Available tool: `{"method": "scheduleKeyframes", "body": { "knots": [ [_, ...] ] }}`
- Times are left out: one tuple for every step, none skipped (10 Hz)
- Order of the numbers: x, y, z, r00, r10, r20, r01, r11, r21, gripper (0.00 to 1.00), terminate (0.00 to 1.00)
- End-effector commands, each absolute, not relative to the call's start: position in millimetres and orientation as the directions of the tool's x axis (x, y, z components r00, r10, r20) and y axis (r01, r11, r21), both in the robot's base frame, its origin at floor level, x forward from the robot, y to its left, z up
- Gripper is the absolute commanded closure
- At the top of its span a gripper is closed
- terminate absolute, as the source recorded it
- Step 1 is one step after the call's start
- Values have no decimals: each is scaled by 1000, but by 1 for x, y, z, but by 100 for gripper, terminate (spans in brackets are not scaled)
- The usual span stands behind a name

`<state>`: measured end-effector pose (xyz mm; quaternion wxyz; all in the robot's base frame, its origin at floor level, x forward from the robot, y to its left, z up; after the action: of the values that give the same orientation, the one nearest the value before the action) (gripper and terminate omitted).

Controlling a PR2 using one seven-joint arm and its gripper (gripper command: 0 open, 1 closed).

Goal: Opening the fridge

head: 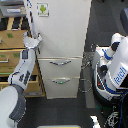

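fridge [62, 40]: tall, white, centre of view, door shut | handle [32, 22]: vertical, on left edge | gripper [36, 40]: at handle's lower end, grip unclear | cabinet [10, 55]: close on left | risk: fingers may slip off handle; arm may hit cabinet.

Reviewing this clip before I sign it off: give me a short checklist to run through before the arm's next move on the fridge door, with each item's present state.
1. Gripper at the fridge's left edge, by the upper door's long handle: ok.
2. Fingers closed around the handle: cannot tell, too blurred.
3. Upper door open: not ok, it looks shut.
4. Two lower drawers shut: ok.
5. Second robot apart from the fridge front: ok, it stands at the exterior view's right.
6. Wooden drawer cabinet close behind the arm: ok, possible squeeze.
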<state>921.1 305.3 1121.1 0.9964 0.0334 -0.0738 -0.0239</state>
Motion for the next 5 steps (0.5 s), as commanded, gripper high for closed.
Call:
{"method": "scheduleKeyframes", "body": {
  "knots": [
    [929, 315, 1053, 990, -101, 97, 115, 982, -150, 100, 0],
    [930, 315, 1052, 990, -102, 97, 116, 982, -149, 100, 0],
    [930, 315, 1051, 990, -104, 97, 118, 982, -151, 100, 0],
    [929, 317, 1050, 990, -102, 96, 116, 982, -151, 100, 0],
    [928, 318, 1050, 990, -100, 96, 114, 981, -156, 100, 0]
  ]
}}
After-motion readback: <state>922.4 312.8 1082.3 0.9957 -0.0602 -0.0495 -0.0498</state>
